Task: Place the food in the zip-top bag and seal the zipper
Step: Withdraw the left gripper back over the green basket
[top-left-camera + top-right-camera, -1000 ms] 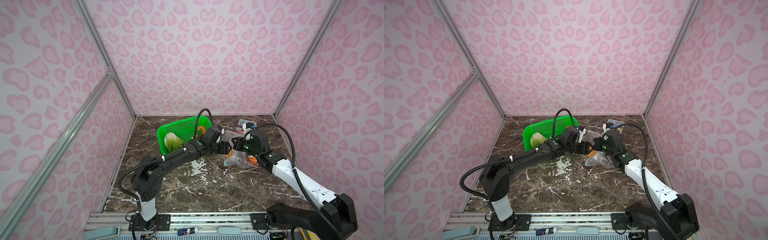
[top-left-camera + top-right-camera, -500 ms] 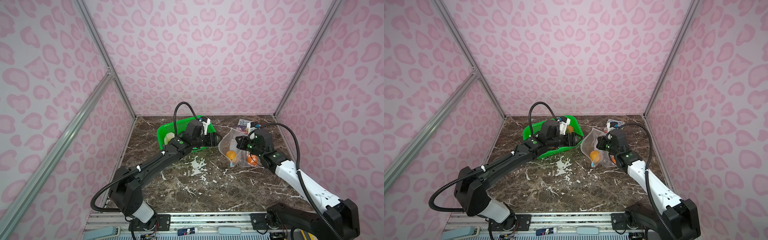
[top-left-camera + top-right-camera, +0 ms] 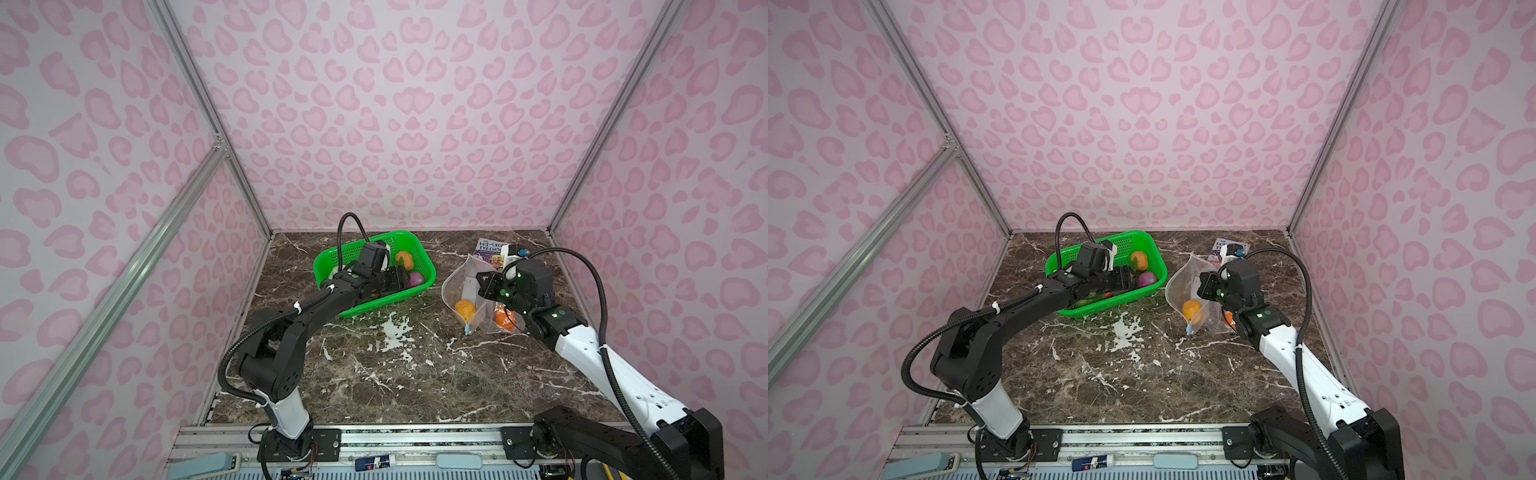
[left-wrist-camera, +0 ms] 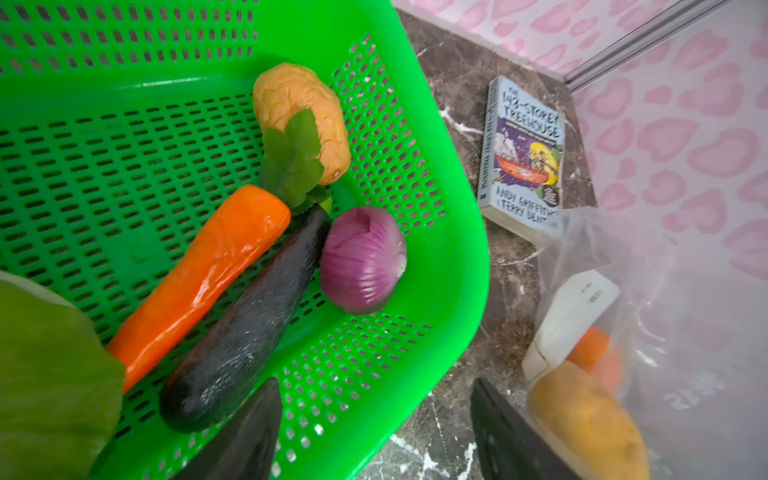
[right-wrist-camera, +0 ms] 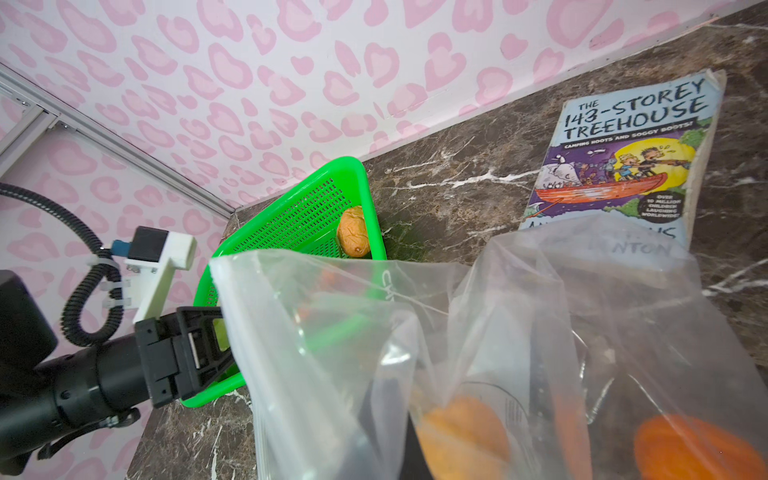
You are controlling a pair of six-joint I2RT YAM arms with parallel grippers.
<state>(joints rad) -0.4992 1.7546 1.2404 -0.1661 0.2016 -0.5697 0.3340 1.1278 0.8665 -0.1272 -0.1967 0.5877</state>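
Observation:
The clear zip-top bag (image 3: 459,282) stands on the marble with its mouth held up by my right gripper (image 3: 484,286), which is shut on its rim. Inside lie a tan potato (image 3: 464,309) and an orange pumpkin (image 3: 504,318). The zipper's blue slider (image 3: 468,331) hangs at the low corner. My left gripper (image 4: 374,399) is open and empty, straddling the near rim of the green basket (image 4: 465,257). More food lies in the basket: carrot (image 4: 203,274), eggplant (image 4: 249,324), purple onion (image 4: 361,259), potato (image 4: 303,120), leafy piece (image 4: 293,160), cabbage (image 4: 45,374).
A paperback book (image 3: 492,251) lies at the back right, just behind the bag. Pink patterned walls close in the back and both sides. The basket (image 3: 1158,266) sits about a hand's width left of the bag (image 3: 1183,282).
My left gripper has pulled back from the bag's mouth to the basket, leaving a potato inside the bag. The right gripper has kept hold of the bag, which now hangs open.

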